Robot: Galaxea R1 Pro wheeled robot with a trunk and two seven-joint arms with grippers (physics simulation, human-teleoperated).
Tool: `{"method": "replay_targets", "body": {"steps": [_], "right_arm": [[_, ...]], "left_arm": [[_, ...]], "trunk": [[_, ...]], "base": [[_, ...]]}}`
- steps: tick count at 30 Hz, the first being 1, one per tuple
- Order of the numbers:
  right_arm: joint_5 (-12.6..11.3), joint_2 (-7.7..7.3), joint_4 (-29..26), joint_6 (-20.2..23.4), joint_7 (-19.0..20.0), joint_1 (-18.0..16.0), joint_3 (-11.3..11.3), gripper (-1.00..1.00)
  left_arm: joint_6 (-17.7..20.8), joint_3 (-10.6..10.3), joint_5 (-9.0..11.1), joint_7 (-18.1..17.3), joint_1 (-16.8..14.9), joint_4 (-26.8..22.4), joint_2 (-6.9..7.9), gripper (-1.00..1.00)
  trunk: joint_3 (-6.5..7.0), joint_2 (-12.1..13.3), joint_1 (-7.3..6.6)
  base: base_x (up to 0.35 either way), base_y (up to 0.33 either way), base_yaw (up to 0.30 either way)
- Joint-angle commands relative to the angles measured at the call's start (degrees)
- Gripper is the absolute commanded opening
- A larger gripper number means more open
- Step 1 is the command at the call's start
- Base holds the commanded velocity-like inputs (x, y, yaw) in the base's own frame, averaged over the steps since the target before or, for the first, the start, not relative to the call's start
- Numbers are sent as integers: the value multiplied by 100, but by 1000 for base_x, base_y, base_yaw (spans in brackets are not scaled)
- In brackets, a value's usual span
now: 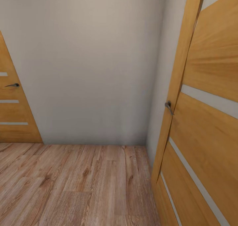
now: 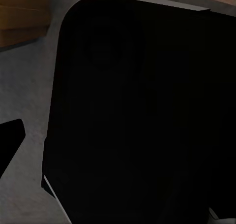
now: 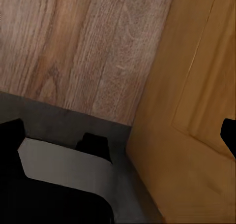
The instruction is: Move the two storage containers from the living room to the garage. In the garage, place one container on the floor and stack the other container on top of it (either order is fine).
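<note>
I face a wall corner; an open wooden door [image 1: 205,120] stands at my two o'clock, near my right arm. Neither storage container is visible. I cannot tell either gripper's opening.

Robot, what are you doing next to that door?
The robot is on its way, carrying nothing that can be seen. Its head camera faces a plain wall in a corner with a wood plank floor. An open wooden door stands close on the right, and another door sits at the left.
</note>
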Motion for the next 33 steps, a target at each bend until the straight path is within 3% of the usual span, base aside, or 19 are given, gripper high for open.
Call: {"method": "replay_targets", "body": {"steps": [1,7,11,17,33], "right_arm": [[-13,-25,18,-39,-12,150,33,100],[-8,-238,18,-43,114,507,39,100],[-15,-305,18,-35,469,634,39,100],[2,-333,18,-45,674,797,38,100],[31,-322,10,-56,704,824,41,100]], "left_arm": [[-14,1,33,5,-1,-1,-1,100],[-14,1,37,5,-1,-1,-1,100],[-14,1,39,6,-1,-1,4,100],[-14,1,41,8,-1,-1,6,100],[-14,1,41,6,-1,-1,1,100]], "trunk": [[-5,-3,0],[-5,-3,0],[-5,-3,0],[-5,-3,0],[-5,-3,0]], "base": [[0,0,0],[0,0,0],[0,0,0],[0,0,0],[0,0,0]]}}
